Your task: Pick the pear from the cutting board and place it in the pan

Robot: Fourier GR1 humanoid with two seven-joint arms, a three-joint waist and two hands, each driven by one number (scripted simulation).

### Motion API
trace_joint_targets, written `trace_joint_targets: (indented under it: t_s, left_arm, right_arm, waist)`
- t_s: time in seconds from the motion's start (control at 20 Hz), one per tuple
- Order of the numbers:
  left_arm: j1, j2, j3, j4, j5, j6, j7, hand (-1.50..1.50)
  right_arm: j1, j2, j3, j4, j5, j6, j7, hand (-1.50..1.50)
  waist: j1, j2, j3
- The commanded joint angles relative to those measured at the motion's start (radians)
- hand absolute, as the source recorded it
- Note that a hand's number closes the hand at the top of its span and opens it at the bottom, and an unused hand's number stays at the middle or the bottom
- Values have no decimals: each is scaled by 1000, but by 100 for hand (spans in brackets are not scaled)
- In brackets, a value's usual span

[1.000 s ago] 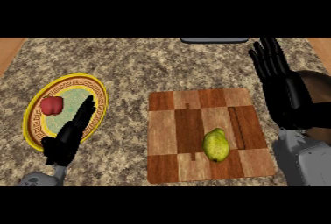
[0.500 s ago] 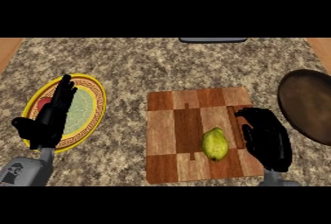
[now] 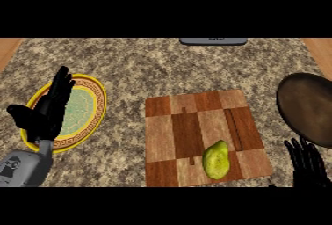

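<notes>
Green pear [image 3: 216,160] on cutting board [image 3: 194,127], apart from right hand [image 3: 306,165] fingers.

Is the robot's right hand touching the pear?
Apart. In the head view the right robot hand sits beyond the cutting board's right edge, with bare board showing between it and the pear.

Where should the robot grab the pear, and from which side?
Probably round its fat middle, from above on the right side. The pear lies flat on the cutting board, lengthwise away from the robot, so the right hand, open nearby, can close across its narrow width.
</notes>
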Motion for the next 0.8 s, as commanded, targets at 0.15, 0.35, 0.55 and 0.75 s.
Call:
trace_joint_targets:
  t_s: [0.15, 0.35, 0.55, 0.75]
  left_arm:
    - [-22, -8, -6, -40, -22, 28, 61, 0]
    - [-6, -31, 36, -15, -36, -20, 30, 0]
    - [19, -27, 51, -44, -56, -46, 44, 0]
    - [-44, -44, 98, -12, -83, -69, 93, 0]
  right_arm:
    - [57, -330, -84, 68, 108, 152, 16, -150]
    - [-15, -329, -103, 20, 85, 132, 134, -150]
    - [-33, -362, -161, -45, 81, 98, 200, -150]
    - [-116, -353, -166, -33, 85, 103, 293, -150]
  waist:
    - [2, 7, 11]
    - [3, 8, 10]
    - [4, 7, 10]
    - [3, 8, 10]
